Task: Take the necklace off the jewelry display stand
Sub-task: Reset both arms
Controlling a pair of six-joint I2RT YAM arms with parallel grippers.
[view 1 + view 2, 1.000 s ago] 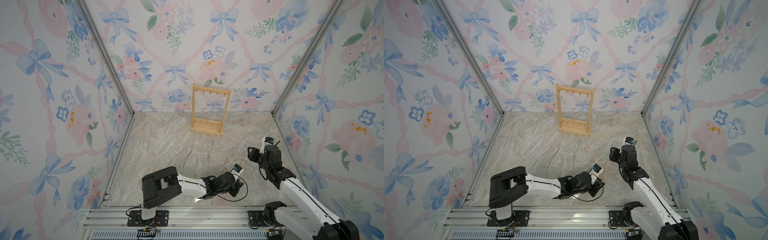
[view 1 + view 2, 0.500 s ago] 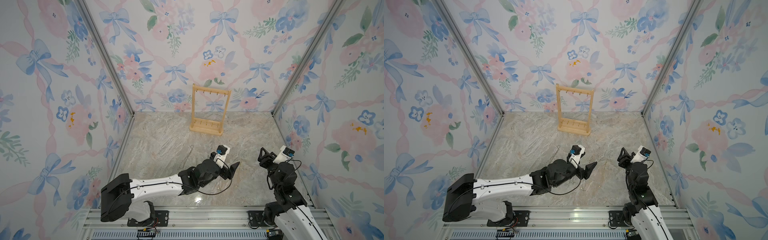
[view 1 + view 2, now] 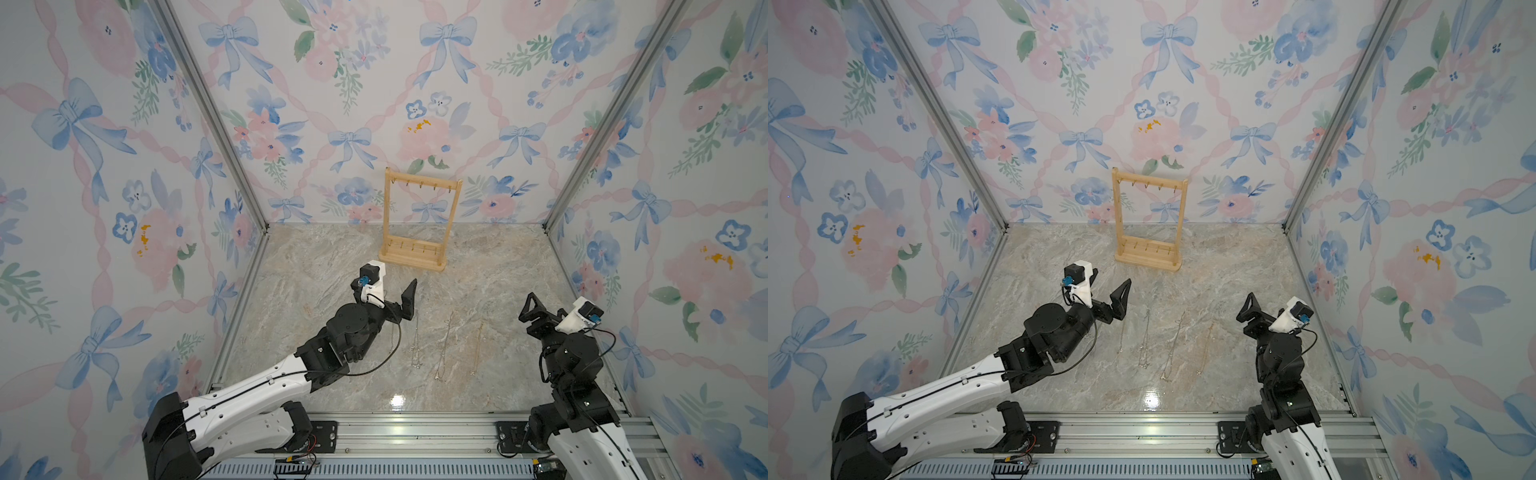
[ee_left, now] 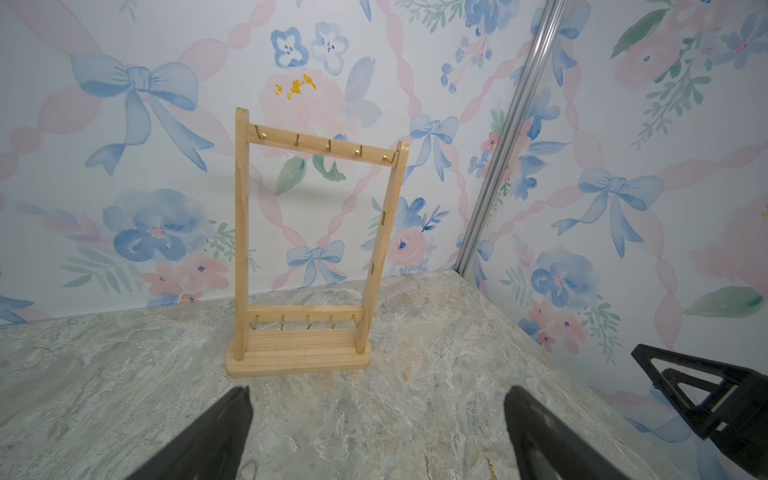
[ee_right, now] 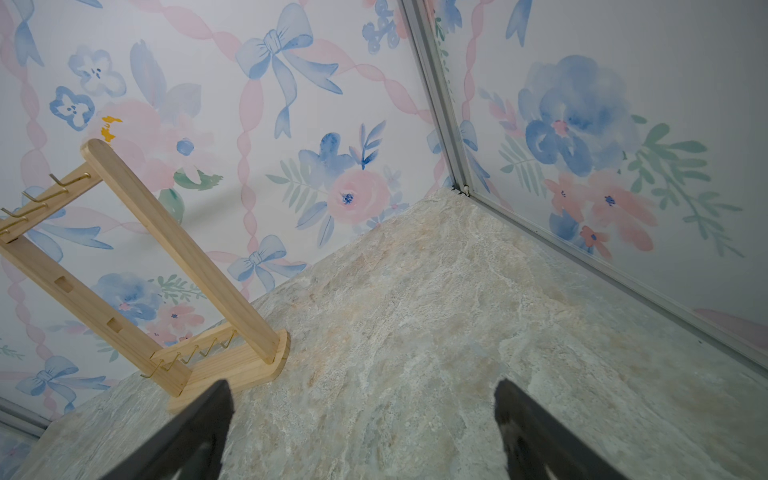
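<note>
Jewelry display stand (image 3: pixel 413 261) stands upright at the far middle of the tabletop (image 3: pixel 503 286), long axis vertical, broad face toward the arms. Necklaces (image 3: pixel 447 345) lie stretched near-to-far. Left tool (image 4: pixel 376 411) and right tool (image 5: pixel 361 401) are both released.

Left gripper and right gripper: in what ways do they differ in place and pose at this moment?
The left gripper is nearer the jewelry display stand, out over the table's middle; the right gripper sits farther from it, by the right wall. The left arm stretches long and high; the right arm is folded up short. Both grippers are open, hold nothing and point toward the back wall.
</note>
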